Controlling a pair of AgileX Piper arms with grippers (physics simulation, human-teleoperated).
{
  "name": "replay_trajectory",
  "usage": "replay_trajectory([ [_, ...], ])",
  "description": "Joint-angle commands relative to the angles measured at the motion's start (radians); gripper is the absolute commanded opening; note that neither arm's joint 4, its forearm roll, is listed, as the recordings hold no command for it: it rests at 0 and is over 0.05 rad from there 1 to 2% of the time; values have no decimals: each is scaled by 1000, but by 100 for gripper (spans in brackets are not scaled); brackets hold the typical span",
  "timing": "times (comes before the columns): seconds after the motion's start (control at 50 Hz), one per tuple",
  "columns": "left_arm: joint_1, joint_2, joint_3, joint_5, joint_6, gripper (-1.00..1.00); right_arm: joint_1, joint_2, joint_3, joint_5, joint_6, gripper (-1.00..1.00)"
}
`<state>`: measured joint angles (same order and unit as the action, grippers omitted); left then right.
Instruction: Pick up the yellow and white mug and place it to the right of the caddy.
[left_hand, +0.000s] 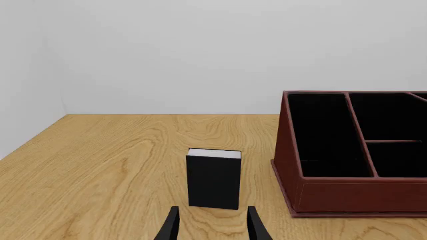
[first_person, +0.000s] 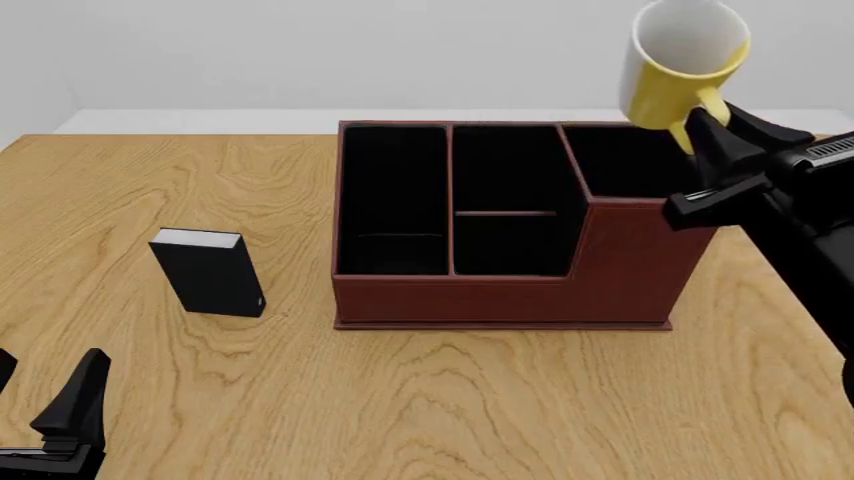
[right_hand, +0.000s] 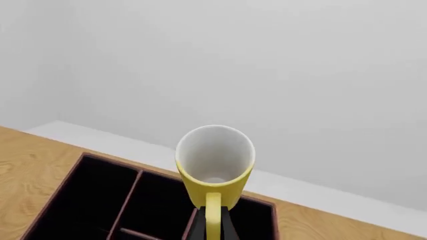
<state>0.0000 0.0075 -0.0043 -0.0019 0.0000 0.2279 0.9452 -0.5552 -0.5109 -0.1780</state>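
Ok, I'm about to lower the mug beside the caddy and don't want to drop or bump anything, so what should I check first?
1. Grip: right gripper pinches the handle of the yellow and white mug: ok.
2. Mug clear of the caddy: held above its tall corner section: ok.
3. Mug attitude: tilted, mouth toward the front camera, not upright: not ok.
4. Drop spot: bare table right of the caddy, partly hidden by the right arm: cannot tell.
5. Left gripper open, low, facing the black box, far from the mug's path: ok.
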Motion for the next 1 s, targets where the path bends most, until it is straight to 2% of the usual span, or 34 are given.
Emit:
replay_trajectory([
  [0.02,0,0,0,0,0,100,-32,7,3,-10,8,-100],
  [0.44,0,0,0,0,0,100,-109,41,30,-54,0,-100],
  [1.0,0,0,0,0,0,100,-205,16,41,-43,6,-100],
])
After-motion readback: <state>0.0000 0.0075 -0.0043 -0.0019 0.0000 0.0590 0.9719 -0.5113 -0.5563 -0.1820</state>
